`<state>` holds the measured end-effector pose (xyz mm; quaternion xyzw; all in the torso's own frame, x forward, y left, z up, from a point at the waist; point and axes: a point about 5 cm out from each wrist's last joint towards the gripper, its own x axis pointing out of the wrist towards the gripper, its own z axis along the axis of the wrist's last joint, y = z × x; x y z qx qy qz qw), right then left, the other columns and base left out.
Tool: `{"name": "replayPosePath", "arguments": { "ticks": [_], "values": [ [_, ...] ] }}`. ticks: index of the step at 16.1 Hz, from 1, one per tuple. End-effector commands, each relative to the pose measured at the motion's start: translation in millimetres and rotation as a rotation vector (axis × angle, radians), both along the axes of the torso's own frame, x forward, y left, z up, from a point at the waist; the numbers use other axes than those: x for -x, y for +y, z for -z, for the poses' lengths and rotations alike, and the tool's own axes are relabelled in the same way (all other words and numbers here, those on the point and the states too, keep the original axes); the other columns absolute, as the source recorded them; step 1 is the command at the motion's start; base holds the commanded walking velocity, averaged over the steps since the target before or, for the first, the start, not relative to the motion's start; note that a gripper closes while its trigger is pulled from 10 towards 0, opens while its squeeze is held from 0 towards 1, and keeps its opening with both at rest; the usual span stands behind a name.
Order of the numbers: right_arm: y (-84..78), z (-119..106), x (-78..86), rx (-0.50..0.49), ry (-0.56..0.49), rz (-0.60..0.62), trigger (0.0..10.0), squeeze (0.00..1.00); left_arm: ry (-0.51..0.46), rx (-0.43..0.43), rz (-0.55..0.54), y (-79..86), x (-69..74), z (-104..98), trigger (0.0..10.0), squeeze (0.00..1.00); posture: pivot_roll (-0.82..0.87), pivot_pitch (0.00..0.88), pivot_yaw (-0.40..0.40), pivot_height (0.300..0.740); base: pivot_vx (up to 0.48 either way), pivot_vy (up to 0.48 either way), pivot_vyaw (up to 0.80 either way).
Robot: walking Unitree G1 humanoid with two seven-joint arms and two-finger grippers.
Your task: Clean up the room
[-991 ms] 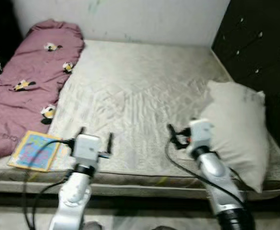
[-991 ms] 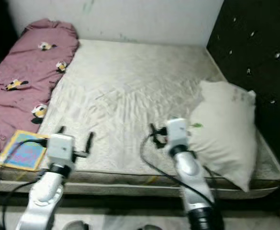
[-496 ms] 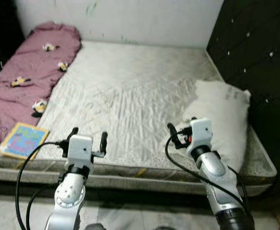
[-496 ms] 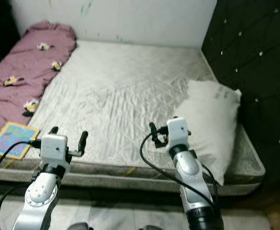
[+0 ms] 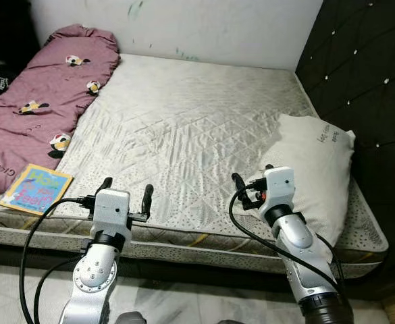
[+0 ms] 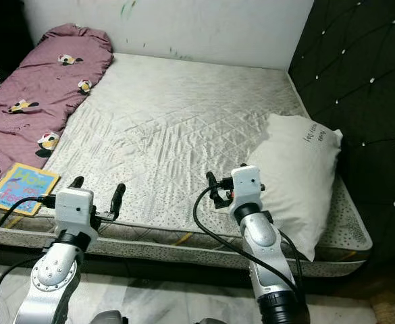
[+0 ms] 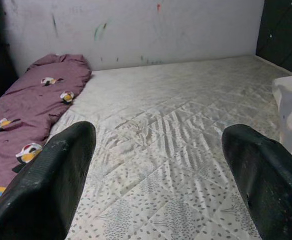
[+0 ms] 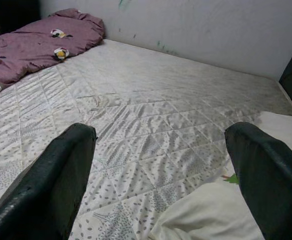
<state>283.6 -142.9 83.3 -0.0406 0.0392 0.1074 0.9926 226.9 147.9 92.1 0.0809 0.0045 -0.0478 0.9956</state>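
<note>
A: Where's the clutter?
B: Book (image 5: pixel 35 190) at the mattress's (image 5: pixel 197 121) front left corner, beside the quilt (image 5: pixel 42 94); pillow (image 5: pixel 312 169) along its right edge
A: Grippers?
B: Left gripper (image 5: pixel 124 194) and right gripper (image 5: pixel 251 185) spread wide, empty, above the front edge

Bare mattress (image 5: pixel 183 128); purple blanket (image 5: pixel 35 101) along its left, book (image 5: pixel 35 190) beside it, pillow (image 5: pixel 312 169) right; both grippers apparently open.

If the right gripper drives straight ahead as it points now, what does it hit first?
Probably the mattress: the right gripper, open, points across its quilted top, with the pillow edge close on one side. Depth is unclear.
</note>
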Motion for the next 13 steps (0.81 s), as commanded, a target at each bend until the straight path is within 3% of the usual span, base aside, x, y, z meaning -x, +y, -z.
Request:
{"name": "replayPosePath", "arguments": {
  "ticks": [1, 13],
  "values": [
    [0.2, -3.1, -3.2, 0.006, -0.011, -0.003, 10.0, 0.0, -0.023, 0.005, 0.019, -2.9, -1.9, -4.4, 10.0, 0.0, 0.02, 0.0, -0.065, 0.74, 0.247, 0.0, 0.0],
    [0.5, -3.6, -5.3, 0.004, -0.013, 0.001, 10.0, 0.0, -0.023, 0.008, 0.029, -4.1, -3.8, -4.8, 10.0, 0.0, 0.02, 0.0, -0.063, 0.74, 0.278, 0.0, 0.0]
  ]
}}
